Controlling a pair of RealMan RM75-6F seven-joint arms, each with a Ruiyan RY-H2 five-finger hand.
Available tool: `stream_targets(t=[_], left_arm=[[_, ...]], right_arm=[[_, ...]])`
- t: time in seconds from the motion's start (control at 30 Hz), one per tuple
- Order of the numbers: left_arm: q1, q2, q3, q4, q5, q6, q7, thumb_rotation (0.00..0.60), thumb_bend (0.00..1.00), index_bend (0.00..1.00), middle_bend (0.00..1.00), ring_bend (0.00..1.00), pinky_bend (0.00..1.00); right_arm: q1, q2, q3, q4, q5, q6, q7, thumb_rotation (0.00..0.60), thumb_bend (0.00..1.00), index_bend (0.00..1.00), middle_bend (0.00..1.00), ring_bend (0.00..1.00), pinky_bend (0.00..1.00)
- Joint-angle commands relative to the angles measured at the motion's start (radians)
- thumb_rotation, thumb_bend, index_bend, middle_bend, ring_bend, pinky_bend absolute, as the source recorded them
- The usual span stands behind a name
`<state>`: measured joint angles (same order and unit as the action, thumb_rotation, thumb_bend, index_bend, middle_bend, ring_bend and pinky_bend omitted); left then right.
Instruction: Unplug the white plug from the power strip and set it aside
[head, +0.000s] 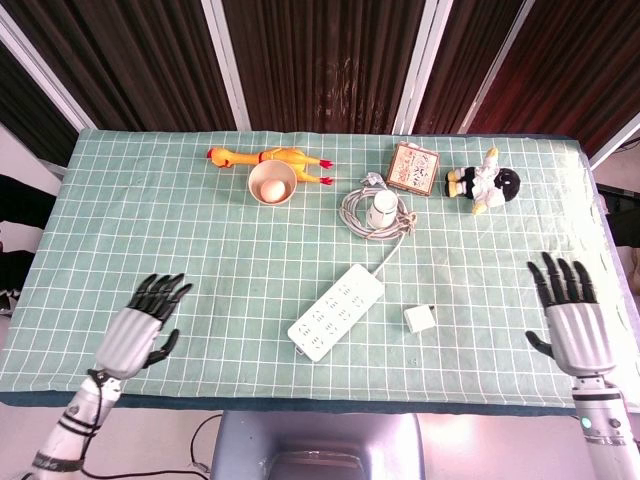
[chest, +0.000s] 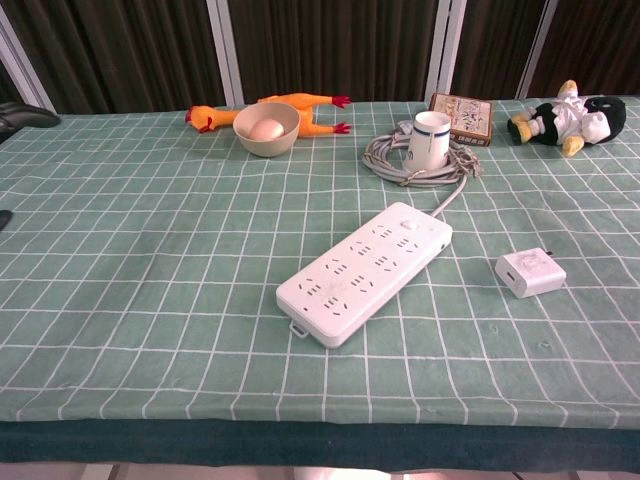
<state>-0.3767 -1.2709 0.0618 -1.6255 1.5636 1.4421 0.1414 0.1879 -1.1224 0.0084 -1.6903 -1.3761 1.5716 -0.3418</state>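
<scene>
The white plug (head: 418, 319) (chest: 530, 272) lies loose on the green cloth, just right of the white power strip (head: 336, 311) (chest: 364, 269), apart from it. No plug sits in the strip's sockets. My left hand (head: 140, 326) hovers near the table's front left, fingers spread, holding nothing. At the front right edge my right hand (head: 572, 317) is held up with fingers apart and empty. In the chest view only dark fingertips (chest: 25, 115) of the left hand show at the left edge.
The strip's grey cord coils around a white cup (head: 381, 210) (chest: 429, 140) behind it. Further back lie a rubber chicken (head: 268, 157), a bowl with an egg (head: 272, 185), a small box (head: 414, 168) and a plush penguin (head: 484, 183).
</scene>
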Motion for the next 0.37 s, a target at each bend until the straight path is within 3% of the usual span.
stream_targets(t=[0.03, 0.23, 0.37], left_arm=[[0.107, 0.019, 0.038, 0.109, -0.034, 0.07, -0.089, 0.6, 0.49, 0.0, 0.0, 0.0, 0.0], [0.145, 0.057, 0.013, 0.105, -0.019, 0.131, -0.14, 0.6, 0.49, 0.0, 0.0, 0.0, 0.0], [0.147, 0.064, 0.006, 0.114, -0.021, 0.103, -0.16, 0.6, 0.49, 0.0, 0.0, 0.0, 0.0]], right_arm=[[-0.093, 0.012, 0.024, 0.054, 0.081, 0.025, 0.174, 0.6, 0.15, 0.0, 0.0, 0.0, 0.0], [-0.1, 0.009, 0.027, 0.092, 0.03, 0.02, 0.211, 0.6, 0.15, 0.0, 0.0, 0.0, 0.0], [-0.1, 0.006, 0.031, 0.099, 0.013, 0.006, 0.212, 0.6, 0.15, 0.0, 0.0, 0.0, 0.0]])
